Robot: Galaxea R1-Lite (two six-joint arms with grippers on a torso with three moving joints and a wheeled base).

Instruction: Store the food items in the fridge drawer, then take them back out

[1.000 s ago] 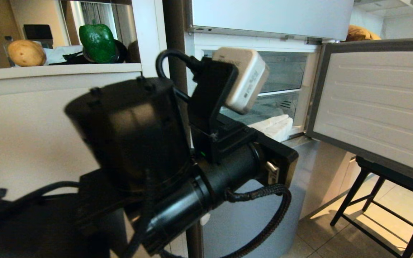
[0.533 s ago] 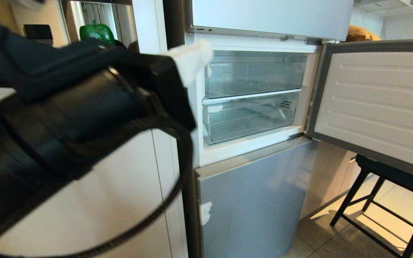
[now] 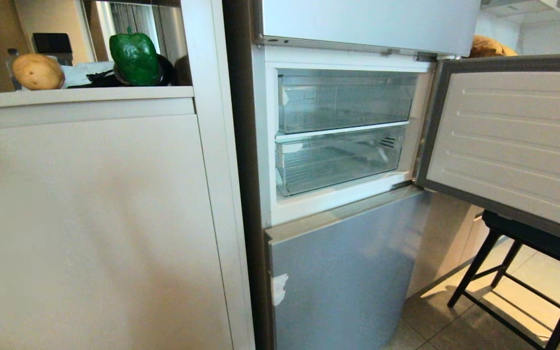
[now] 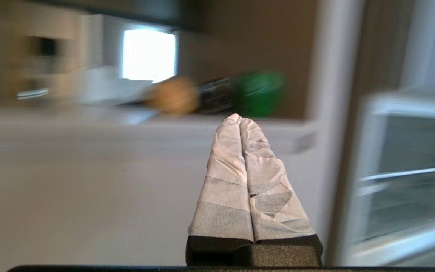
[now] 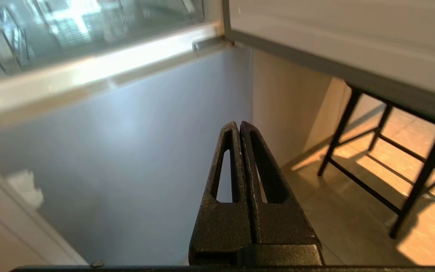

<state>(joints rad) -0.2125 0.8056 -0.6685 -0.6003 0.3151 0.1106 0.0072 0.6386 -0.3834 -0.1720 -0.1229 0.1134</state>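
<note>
Both grippers, left gripper (image 4: 239,120) and right gripper (image 5: 239,124), are closed and empty; no lettering is legible.

A home kitchen is showing: a tall silver fridge (image 3: 338,272) standing open beside white cabinets (image 3: 90,218), over a beige tiled floor (image 3: 494,306).

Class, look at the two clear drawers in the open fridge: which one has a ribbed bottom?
The lower drawer, just above the grey fridge door; ridges line its floor, while the upper drawer looks smooth.
</note>
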